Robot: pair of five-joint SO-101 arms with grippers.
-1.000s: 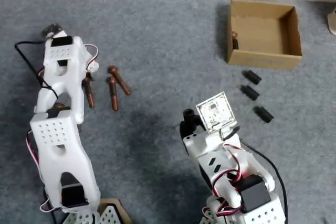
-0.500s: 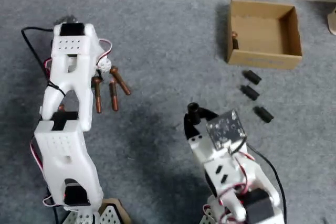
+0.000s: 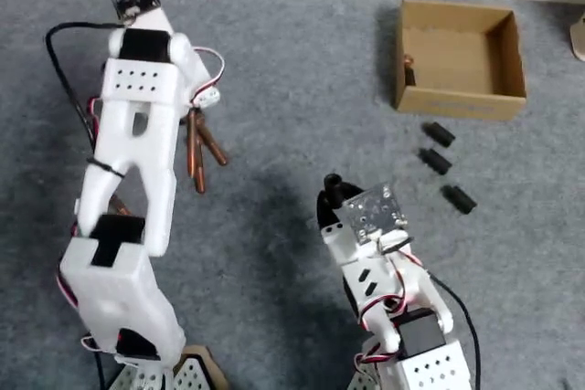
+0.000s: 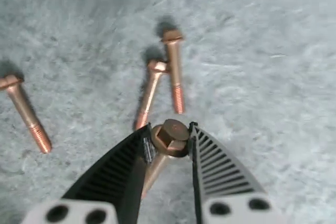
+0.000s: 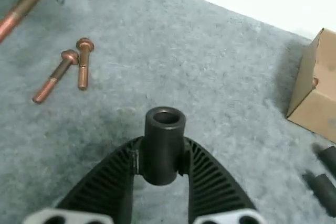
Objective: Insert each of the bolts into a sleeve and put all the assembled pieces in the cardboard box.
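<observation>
The left hand [image 4: 169,128] is clamped on a bolt [image 4: 169,139], gripping it close to its head. The right hand [image 5: 163,148] is clamped around a black sleeve [image 5: 164,142], and the sleeve's open mouth pokes out past the fingertips. Both are well away from the cardboard box [image 3: 457,102], but the sleeve is nearer the box than the bolt is. Three spare sleeves [image 3: 436,162] lie on the desk [image 3: 292,61] just beside the box. The loose bolts [image 4: 173,72] lie much farther from the box.

I think the job now is to slide this bolt into this sleeve. To do it well, the thin end of the bolt should go first. It should point right at the round hole. The bolt and the sleeve should make one straight line, not a bent one. If the bolt comes in tilted, it will likely bump the rim and get stuck.

The right hand should grip the sleeve firmly so it does not wobble. The left hand should push slowly and gently. It grips near the head, so the long part is free to slide in. Once the two are joined, the piece can go to the box.
</observation>
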